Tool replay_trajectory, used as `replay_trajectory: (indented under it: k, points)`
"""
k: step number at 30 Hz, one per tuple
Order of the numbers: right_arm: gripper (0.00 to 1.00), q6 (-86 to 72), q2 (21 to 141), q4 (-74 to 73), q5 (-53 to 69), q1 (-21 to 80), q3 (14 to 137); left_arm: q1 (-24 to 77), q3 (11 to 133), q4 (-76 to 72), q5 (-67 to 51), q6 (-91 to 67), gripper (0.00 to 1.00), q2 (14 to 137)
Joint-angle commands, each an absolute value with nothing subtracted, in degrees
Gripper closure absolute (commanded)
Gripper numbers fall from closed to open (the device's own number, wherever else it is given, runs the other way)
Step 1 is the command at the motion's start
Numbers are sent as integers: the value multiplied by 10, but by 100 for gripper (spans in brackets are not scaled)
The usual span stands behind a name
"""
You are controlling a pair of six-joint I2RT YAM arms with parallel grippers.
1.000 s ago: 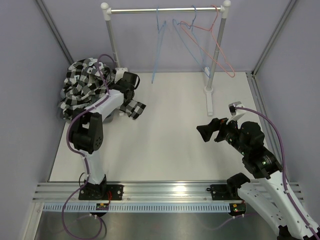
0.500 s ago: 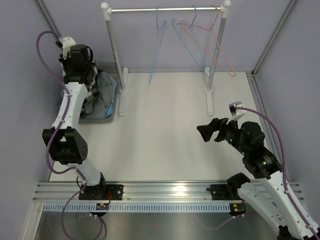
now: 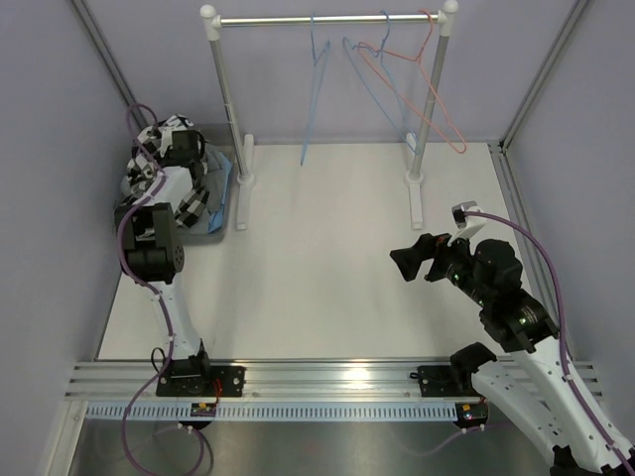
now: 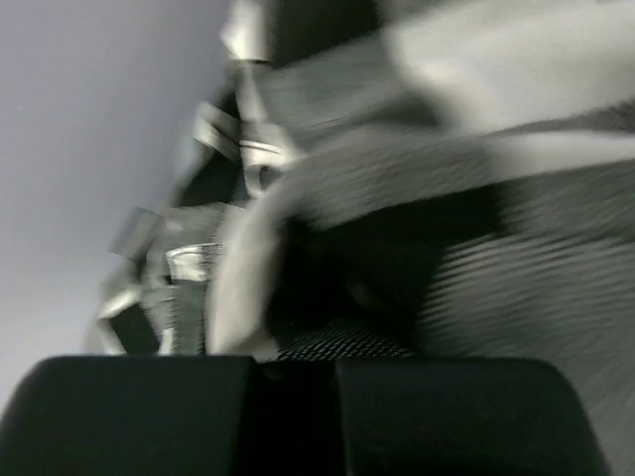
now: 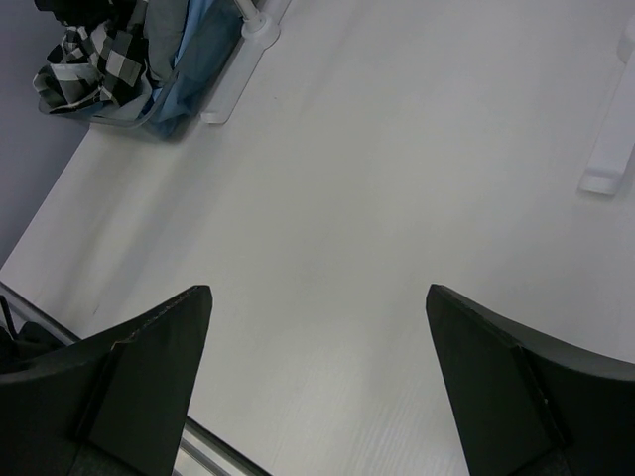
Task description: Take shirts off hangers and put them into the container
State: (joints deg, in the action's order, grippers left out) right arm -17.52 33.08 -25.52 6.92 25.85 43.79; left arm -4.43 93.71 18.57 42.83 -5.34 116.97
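All three hangers (image 3: pixel 323 61) hang bare on the rack (image 3: pixel 327 19), and the checked shirt (image 3: pixel 193 203) lies heaped over the blue shirt (image 3: pixel 223 174) in the container (image 3: pixel 208 235) at far left, with the left gripper (image 4: pixel 298 382) fully closed amid its cloth and the right gripper (image 3: pixel 405 264) wide open and empty, so only letting go seems left.

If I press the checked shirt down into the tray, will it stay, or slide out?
Probably floppy: the checked shirt bunches in folds over the container rim, so it should squash down easily. Loose folds may well spill back over the edge. Lying against the light blue shirt, it might slide a little.
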Motion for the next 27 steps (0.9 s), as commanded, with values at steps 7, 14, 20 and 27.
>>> replay_trajectory:
  k: [7,14,20,27]
  points:
    - [1,-167,334,-251,62,257,455,-56,949,225,383,-99,99,1167]
    - [1,-169,316,-243,64,258,450,-56,930,230,339,-110,31,1020]
    - [0,-171,305,-240,75,258,451,-55,909,243,299,-128,6,897]
    - [1,-168,301,-239,72,258,460,-52,873,294,152,-149,1,765]
